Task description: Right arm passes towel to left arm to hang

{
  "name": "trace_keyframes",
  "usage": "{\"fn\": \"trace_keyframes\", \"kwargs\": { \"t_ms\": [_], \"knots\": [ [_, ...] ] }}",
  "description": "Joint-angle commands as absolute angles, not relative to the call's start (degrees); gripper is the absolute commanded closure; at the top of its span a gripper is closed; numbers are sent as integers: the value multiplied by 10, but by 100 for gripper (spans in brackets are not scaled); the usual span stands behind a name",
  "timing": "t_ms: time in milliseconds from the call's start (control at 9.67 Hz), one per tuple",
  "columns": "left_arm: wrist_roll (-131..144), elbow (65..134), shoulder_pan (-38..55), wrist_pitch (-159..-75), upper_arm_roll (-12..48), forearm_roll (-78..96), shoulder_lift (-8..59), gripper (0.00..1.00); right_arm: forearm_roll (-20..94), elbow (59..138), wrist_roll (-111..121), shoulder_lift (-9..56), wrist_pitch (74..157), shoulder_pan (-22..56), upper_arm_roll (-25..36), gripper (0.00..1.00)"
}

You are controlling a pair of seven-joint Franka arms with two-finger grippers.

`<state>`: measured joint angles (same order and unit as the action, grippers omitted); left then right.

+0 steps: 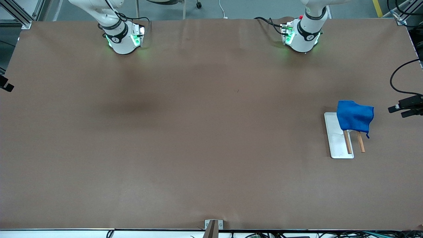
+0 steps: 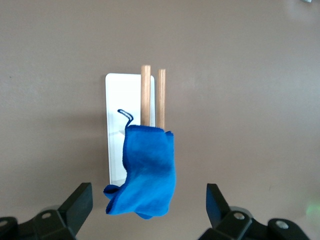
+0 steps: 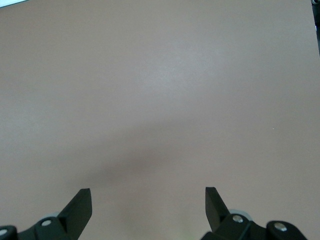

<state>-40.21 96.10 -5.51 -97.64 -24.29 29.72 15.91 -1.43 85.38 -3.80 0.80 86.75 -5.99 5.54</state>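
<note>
Draping soft blue towel [image 1: 354, 115] over wooden bars [image 1: 347, 142], left end effector [image 2: 147, 210] and right end effector [image 3: 147, 207] spread apart.

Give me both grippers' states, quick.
Left gripper: open, empty, over the towel.
Right gripper: open, empty, over bare table.

The blue towel [image 1: 354, 116] was draped, bunched, over two wooden bars [image 1: 353, 141] above a white tray [image 1: 335, 138], its loop dangling.
</note>
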Motion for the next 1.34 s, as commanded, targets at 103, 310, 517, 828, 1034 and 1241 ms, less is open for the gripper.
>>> {"fn": "trace_keyframes", "kwargs": {
  "t_ms": [103, 310, 517, 828, 1034, 1241],
  "knots": [
    [-297, 967, -42, -990, -137, 132, 76, 0, -8, 864, -47, -4, 870, -62, 52, 0],
    [-204, 970, -42, -991, -79, 92, 30, 0, -8, 864, -49, -4, 861, -62, 52, 0],
    [-134, 973, -18, -984, -52, 49, -13, 0, -5, 863, -56, -4, 861, -64, 52, 0],
    [-2, 957, 2, -969, -11, 47, -38, 0, -4, 859, -56, -4, 861, -57, 51, 0],
    [-10, 957, 4, -934, -11, 47, -62, 0, -2, 860, -57, -4, 867, -58, 51, 0],
    [-10, 905, 9, -893, -15, 47, -46, 0, 1, 859, -56, -4, 875, -59, 52, 0]
  ]
}}
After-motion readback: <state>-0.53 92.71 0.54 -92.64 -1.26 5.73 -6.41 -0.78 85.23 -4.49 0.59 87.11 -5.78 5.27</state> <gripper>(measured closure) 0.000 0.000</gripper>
